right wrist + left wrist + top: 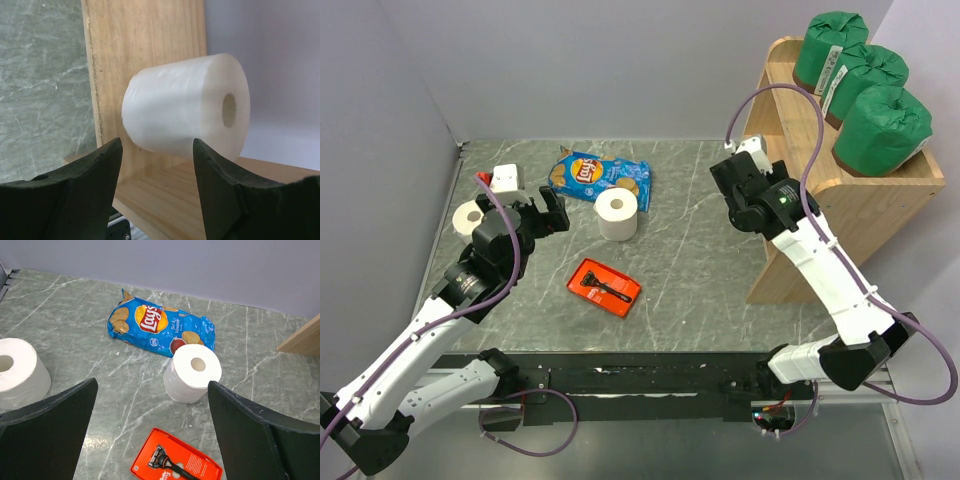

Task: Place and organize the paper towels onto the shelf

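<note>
**Top external view.** The shelf [880,215] stands along the worktop's right edge. Three green-wrapped rolls [863,75] sit in a row on its upper level. The right gripper [748,160] is at the shelf's left side, toward the far right corner. The middle white roll [617,213] stands upright near the worktop's centre, just beside a Lay's chip bag [600,175]. The left-edge white roll [470,217] stands near the left edge, close to the left gripper [548,212]. A red razor pack [605,287] lies nearer the front edge.

**Left wrist view.** The left gripper [152,385] has its jaws wide apart with nothing between them. The middle white roll [192,372] stands ahead of it, with the chip bag [160,327] behind. The left-edge white roll [17,372] shows at the side.

**Right wrist view.** A third white roll [185,110] lies on its side with its core facing right. It is blurred, and sits in front of the shelf's upright panel [145,45], above the lower board. The right gripper [156,145] has its jaws apart, and the roll sits beyond the tips rather than pinched. I cannot tell whether it rests on the board or hangs in the air.

The step in hand looks like setting the first white roll on the lower level. Next, the right arm should back out without nudging that roll. Then one of the two rolls left on the worktop needs picking up, and the left gripper is nearest.
</note>
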Controlling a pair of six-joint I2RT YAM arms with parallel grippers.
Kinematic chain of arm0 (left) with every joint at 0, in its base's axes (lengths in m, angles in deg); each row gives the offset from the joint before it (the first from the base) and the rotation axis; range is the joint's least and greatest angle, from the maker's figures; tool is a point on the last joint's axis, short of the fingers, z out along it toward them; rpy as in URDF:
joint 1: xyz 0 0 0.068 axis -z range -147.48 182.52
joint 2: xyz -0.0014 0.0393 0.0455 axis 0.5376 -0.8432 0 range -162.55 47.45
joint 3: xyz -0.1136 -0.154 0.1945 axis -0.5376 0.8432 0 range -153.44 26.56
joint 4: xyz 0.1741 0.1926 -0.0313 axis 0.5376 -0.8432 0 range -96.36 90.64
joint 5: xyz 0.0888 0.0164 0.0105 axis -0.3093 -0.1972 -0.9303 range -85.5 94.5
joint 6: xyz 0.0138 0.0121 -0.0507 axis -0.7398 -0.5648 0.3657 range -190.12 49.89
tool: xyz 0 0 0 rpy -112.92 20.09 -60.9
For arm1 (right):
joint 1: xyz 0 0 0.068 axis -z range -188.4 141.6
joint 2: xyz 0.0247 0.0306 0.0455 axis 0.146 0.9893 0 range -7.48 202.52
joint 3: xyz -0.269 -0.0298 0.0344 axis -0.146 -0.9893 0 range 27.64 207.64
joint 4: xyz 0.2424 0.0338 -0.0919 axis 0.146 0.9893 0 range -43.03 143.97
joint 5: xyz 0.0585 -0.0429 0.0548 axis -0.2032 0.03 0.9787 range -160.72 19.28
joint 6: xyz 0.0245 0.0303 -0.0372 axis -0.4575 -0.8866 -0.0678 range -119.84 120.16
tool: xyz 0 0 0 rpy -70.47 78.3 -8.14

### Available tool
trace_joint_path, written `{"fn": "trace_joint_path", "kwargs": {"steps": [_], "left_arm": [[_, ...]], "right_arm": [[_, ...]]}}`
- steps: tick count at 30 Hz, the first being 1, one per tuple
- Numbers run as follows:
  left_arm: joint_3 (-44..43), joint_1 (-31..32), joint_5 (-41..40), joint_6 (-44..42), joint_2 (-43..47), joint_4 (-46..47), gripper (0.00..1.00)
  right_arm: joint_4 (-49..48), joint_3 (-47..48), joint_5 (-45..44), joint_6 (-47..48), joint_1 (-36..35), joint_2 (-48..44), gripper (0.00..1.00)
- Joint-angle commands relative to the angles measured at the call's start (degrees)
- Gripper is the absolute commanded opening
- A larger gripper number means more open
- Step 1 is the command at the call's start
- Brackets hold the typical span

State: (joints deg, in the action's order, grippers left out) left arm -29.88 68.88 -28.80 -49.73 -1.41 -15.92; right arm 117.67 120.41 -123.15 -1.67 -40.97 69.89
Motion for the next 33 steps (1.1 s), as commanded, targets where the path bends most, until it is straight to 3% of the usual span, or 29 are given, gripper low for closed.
{"fn": "trace_joint_path", "kwargs": {"steps": [1,10,15,19,25,28,33], "left_arm": [[0.1,0.2,0.2,-0.3,0.4,2.6,0.99],[0.4,0.3,1.0,-0.6,0.3,2.8,0.98],[0.1,0.3,3.8,1.1,-2.1,2.7,0.98],[-2.8,-0.6,10.3,6.0,-7.5,0.2,0.97],[-10.1,-11.6,25.5,13.2,-18.0,-4.4,0.89],[-9.5,-16.5,28.3,12.3,-16.6,-3.8,0.89],[-4.1,-16.8,23.5,9.0,-7.1,-2.8,0.93]], "right_arm": [[-2.4,3.0,0.6,1.4,0.3,-3.0,0.66],[-7.5,3.4,9.4,5.3,-0.2,-4.5,0.66],[-13.3,0.0,14.7,5.3,-4.7,-5.9,0.66],[-18.0,-2.8,16.8,5.3,-10.2,-6.5,0.67],[-32.7,-10.5,25.2,5.4,-12.5,-7.1,0.69],[-40.7,-12.1,29.1,4.2,-12.8,-4.1,0.69],[-44.0,-4.7,32.3,-0.5,-13.2,7.6,0.74]]}}
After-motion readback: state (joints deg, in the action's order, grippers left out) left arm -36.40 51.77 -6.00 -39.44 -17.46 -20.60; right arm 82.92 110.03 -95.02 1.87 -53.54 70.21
